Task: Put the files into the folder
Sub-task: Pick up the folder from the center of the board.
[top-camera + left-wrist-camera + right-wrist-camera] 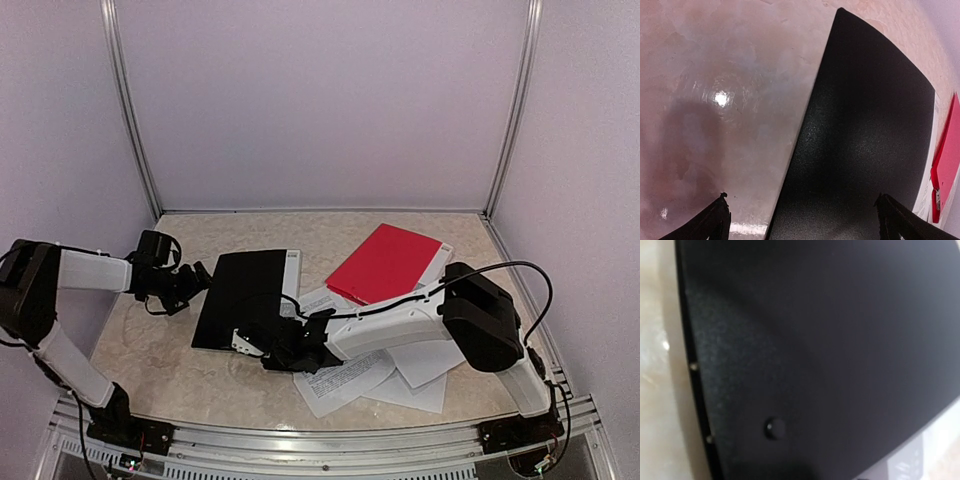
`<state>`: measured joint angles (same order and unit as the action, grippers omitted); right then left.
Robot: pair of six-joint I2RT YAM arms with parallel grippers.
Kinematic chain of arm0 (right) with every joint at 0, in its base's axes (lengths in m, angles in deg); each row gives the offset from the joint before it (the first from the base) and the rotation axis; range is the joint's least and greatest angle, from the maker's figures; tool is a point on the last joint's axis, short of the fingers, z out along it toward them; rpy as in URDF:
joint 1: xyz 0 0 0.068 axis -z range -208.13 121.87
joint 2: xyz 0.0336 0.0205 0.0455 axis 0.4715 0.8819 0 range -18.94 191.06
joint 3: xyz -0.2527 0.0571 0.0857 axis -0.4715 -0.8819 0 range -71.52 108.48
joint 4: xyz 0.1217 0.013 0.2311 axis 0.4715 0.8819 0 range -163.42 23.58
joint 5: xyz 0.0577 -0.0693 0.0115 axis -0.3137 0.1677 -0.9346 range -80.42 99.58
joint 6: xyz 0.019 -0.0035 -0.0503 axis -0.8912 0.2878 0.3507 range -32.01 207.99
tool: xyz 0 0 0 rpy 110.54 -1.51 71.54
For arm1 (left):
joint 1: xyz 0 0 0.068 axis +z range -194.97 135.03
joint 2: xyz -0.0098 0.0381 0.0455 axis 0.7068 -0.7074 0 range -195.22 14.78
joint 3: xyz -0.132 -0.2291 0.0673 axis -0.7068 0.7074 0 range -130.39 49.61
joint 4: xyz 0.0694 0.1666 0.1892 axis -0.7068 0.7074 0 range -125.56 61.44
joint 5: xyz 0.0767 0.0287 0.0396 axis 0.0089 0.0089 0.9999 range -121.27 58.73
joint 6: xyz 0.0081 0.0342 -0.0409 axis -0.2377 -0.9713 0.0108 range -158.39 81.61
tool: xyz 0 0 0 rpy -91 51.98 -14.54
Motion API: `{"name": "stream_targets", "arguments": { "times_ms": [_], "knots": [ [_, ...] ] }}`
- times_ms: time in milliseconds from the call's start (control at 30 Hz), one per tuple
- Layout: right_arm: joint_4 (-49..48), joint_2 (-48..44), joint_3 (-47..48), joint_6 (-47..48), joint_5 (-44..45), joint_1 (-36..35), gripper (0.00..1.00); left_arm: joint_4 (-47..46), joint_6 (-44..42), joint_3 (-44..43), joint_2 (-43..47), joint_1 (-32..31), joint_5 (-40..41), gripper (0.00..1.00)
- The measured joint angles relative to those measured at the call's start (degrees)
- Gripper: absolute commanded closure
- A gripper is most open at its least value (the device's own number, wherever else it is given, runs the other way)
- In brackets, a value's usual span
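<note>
Your table (150,350) carries a black folder (245,290) lying flat at centre-left. A red folder (385,262) lies to its right, on top of some of the files (345,382). Those white sheets fan out toward the near edge, under the right arm. Your left gripper (198,278) is spread wide at the black folder's left edge, holding nothing. Your right gripper (252,345) sits at the folder's near edge, and you cannot tell how its jaws stand.

Left gripper (198,277) hovers at the left edge of the black folder (245,290), fingers spread wide; right gripper (258,350) lies stretched low at its near edge, how its jaws stand unclear
</note>
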<state>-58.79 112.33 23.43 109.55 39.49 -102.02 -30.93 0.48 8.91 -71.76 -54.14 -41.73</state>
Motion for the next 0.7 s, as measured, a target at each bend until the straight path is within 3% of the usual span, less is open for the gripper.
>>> {"name": "stream_targets", "arguments": {
  "times_ms": [100, 400, 700],
  "knots": [
    [-0.98, 0.04, -0.42, 0.96, 2.86, -0.79, 0.65, -0.85, 0.2, -1.99, -4.94, -0.81, -0.5, 0.02],
    [-5.99, -0.28, -6.95, 2.84, 11.91, -2.36, 0.98, -2.21, 0.63, -5.75, -8.85, -5.84, -0.66, 0.02],
    [-11.28, -9.07, -18.25, -1.7, 16.41, -2.43, 1.0, 1.25, 0.02, -6.45, -4.39, -7.02, 0.68, 0.01]
  ]
}}
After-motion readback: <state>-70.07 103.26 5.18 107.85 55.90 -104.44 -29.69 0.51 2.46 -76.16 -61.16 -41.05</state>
